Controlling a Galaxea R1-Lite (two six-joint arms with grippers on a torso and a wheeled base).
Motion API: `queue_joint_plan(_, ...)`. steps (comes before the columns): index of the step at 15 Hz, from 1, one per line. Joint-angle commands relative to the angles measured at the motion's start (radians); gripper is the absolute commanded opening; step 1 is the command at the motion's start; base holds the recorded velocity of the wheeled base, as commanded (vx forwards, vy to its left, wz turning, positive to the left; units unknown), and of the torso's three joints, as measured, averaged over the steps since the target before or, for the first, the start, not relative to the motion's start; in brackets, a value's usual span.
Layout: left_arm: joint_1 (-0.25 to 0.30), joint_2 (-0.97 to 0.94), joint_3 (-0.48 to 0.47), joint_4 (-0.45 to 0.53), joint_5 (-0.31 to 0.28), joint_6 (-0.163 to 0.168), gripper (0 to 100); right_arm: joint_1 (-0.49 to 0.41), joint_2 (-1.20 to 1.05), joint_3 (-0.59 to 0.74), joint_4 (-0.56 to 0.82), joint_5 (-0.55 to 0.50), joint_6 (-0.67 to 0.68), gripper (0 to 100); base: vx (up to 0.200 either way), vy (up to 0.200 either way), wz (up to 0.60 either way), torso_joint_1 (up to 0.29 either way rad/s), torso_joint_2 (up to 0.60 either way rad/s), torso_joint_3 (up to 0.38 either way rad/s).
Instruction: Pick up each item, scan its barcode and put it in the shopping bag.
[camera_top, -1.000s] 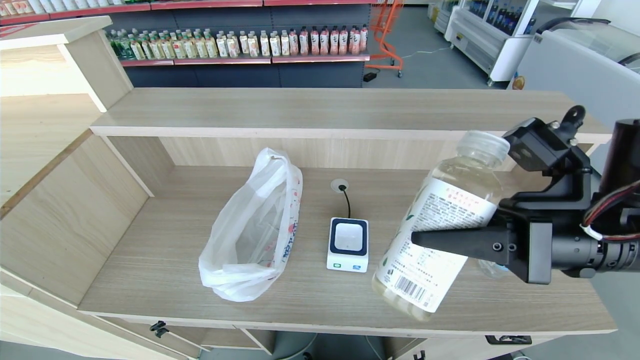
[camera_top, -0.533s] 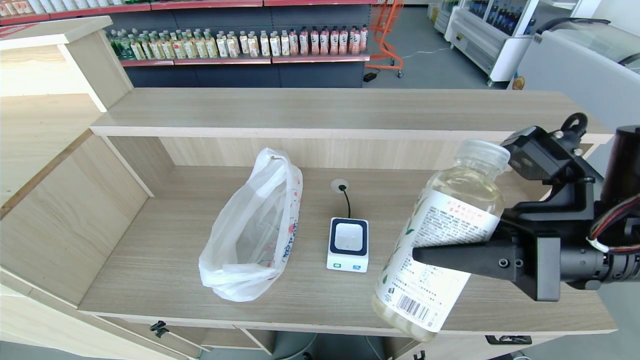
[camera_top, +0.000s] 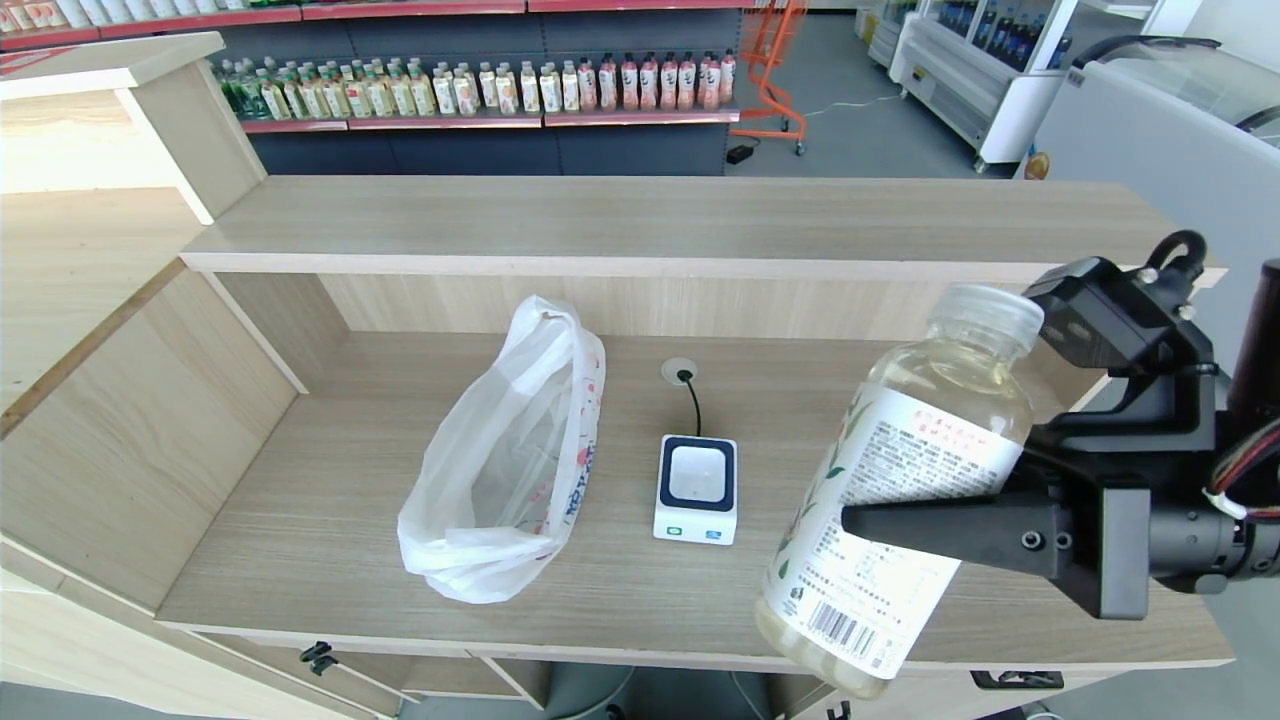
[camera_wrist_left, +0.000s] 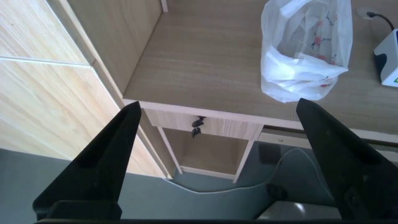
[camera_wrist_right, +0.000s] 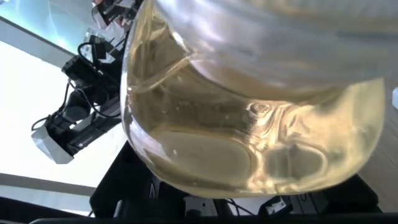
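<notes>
Counter (camera_top: 300, 520) | right tool (camera_top: 890, 505) clamps bottle (camera_top: 930, 440) — barcode (camera_top: 842, 630) showing | left tool (camera_wrist_left: 217, 109) spread, empty

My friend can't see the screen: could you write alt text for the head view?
The right gripper holds a tilted bottle, barcode facing the camera. On the wooden counter to its left sit a white scanner and an open shopping bag.

It was a shop: red-edged shelves (camera_top: 490, 121) carried rows of bottled drinks (camera_top: 560, 88), chilled display cases (camera_top: 975, 60) stood behind, and the checkout table (camera_top: 330, 500) bore a barcode scanner (camera_top: 696, 488) and a shopping bag (camera_top: 510, 450).
</notes>
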Motion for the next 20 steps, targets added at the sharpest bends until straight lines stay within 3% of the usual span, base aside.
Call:
queue_joint_plan(1, 0.0, 0.0, 0.0, 0.0, 0.0, 0.0, 100, 0.0, -0.009, 0.005, -0.002, -0.002, -0.004, 0, 0.0, 0.0, 0.0, 0.0, 0.0, 0.0)
queue_joint_plan(3, 0.0, 0.0, 0.0, 0.0, 0.0, 0.0, 100, -0.02, -0.009, 0.006, -0.008, -0.03, -0.11, 0, 0.0, 0.0, 0.0, 0.0, 0.0, 0.0)
queue_joint_plan(5, 0.0, 0.0, 0.0, 0.0, 0.0, 0.0, 100, -0.122, 0.008, 0.023, -0.008, -0.1, -0.357, 0, 0.0, 0.0, 0.0, 0.0, 0.0, 0.0)
queue_joint_plan(6, 0.0, 0.0, 0.0, 0.0, 0.0, 0.0, 100, -0.127, 0.009, 0.025, -0.008, -0.104, -0.366, 0, 0.0, 0.0, 0.0, 0.0, 0.0, 0.0)
queue_joint_plan(7, 0.0, 0.0, 0.0, 0.0, 0.0, 0.0, 100, -0.247, 0.016, 0.043, -0.016, -0.165, -0.63, 0, 0.0, 0.0, 0.0, 0.0, 0.0, 0.0)
queue_joint_plan(8, 0.0, 0.0, 0.0, 0.0, 0.0, 0.0, 100, -0.308, 0.019, 0.044, -0.017, -0.192, -0.759, 0, 0.0, 0.0, 0.0, 0.0, 0.0, 0.0)
queue_joint_plan(11, 0.0, 0.0, 0.0, 0.0, 0.0, 0.0, 100, -0.434, 0.032, 0.058, -0.02, -0.252, -1.008, 0, 0.0, 0.0, 0.0, 0.0, 0.0, 0.0)
queue_joint_plan(13, 0.0, 0.0, 0.0, 0.0, 0.0, 0.0, 100, -0.467, 0.051, 0.051, -0.037, -0.272, -1.115, 0, 0.0, 0.0, 0.0, 0.0, 0.0, 0.0)
queue_joint_plan(15, 0.0, 0.0, 0.0, 0.0, 0.0, 0.0, 100, -0.512, 0.095, 0.049, -0.137, -0.271, -1.204, 0, 0.0, 0.0, 0.0, 0.0, 0.0, 0.0)
queue_joint_plan(17, 0.0, 0.001, 0.0, 0.0, 0.0, 0.0, 100, -0.52, 0.138, 0.043, -0.24, -0.272, -1.219, 0, 0.0, 0.0, 0.0, 0.0, 0.0, 0.0)
queue_joint_plan(20, 0.0, 0.0, 0.0, 0.0, 0.0, -0.002, 100, -0.52, 0.147, 0.025, -0.254, -0.281, -1.218, 0, 0.0, 0.0, 0.0, 0.0, 0.0, 0.0)
